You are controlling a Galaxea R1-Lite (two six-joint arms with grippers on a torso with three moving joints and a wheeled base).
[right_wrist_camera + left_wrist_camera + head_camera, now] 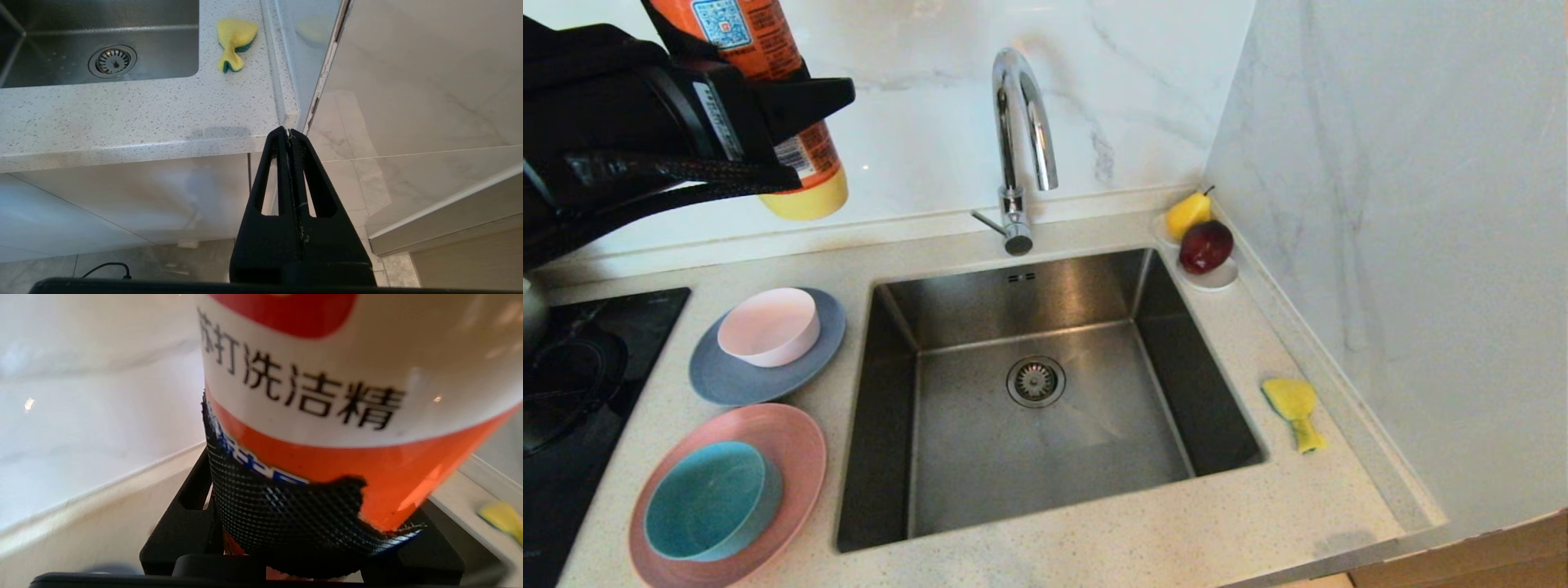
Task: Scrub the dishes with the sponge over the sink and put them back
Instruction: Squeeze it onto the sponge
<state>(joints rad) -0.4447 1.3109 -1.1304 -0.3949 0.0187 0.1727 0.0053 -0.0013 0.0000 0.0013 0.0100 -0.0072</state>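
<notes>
My left gripper (792, 106) hangs high at the back left, above the counter, shut on an orange and white dish-soap bottle (805, 175) that fills the left wrist view (327, 396). On the counter left of the steel sink (1094, 294), a pale pink bowl (769, 325) sits on a grey-blue plate (719, 380). Nearer, a teal bowl (711, 500) rests on a pink plate (792, 441). The yellow sponge (1294, 408) lies right of the sink, apart from both grippers. My right gripper (289, 132) is parked shut just off the counter's front right corner, the sponge (235, 41) beyond it.
A chrome gooseneck tap (1021, 139) stands behind the sink. A white saucer (1217, 282) with a pear and a red apple sits at the back right corner. A black hob (572, 384) is at the far left. A marble wall (1380, 245) closes the right side.
</notes>
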